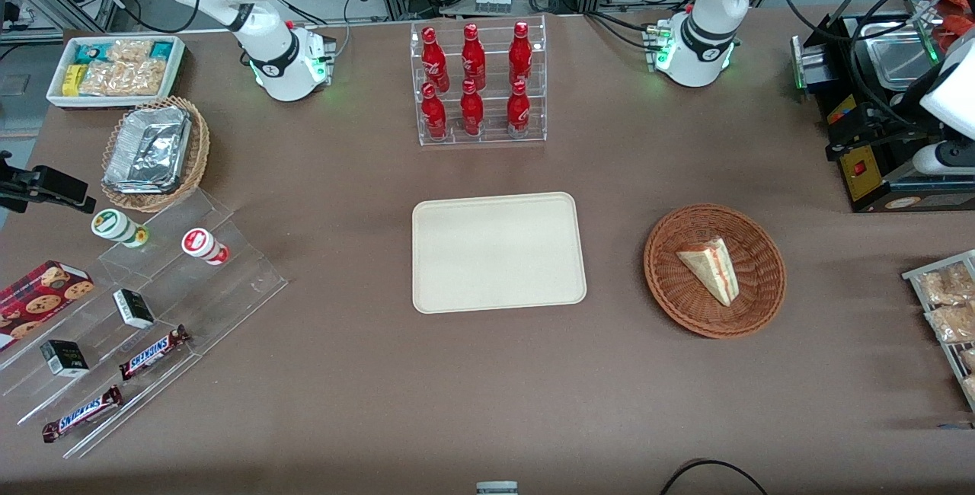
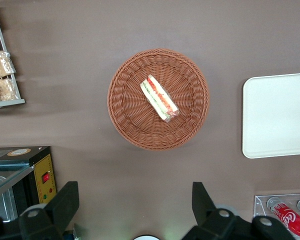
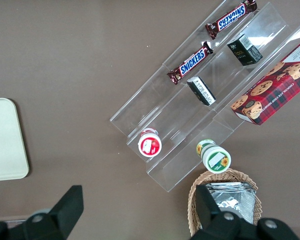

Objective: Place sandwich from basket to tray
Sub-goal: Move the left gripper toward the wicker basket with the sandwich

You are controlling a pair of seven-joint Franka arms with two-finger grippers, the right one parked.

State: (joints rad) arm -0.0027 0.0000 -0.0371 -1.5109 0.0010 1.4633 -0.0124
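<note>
The sandwich (image 1: 712, 268) (image 2: 159, 97), a pale wedge with red, orange and green layers, lies in the round reddish-brown basket (image 1: 750, 251) (image 2: 127, 110). The cream tray (image 1: 499, 251) (image 2: 277, 115) lies flat beside the basket, toward the parked arm's end, with nothing on it. My gripper (image 2: 134, 192) hangs high over bare table, farther from the front camera than the basket. It is open, its dark fingers (image 2: 70, 195) wide apart with nothing between them. The arm's white wrist (image 1: 948, 99) and the dark gripper show in the front view, at the working arm's end.
A black machine (image 1: 876, 137) stands near the gripper at the working arm's end. A wire rack of snack bags (image 1: 944, 304) lies nearer the camera. A clear rack of red bottles (image 1: 480, 84) stands farther back than the tray. Acrylic steps with candy (image 1: 145, 304) are at the parked arm's end.
</note>
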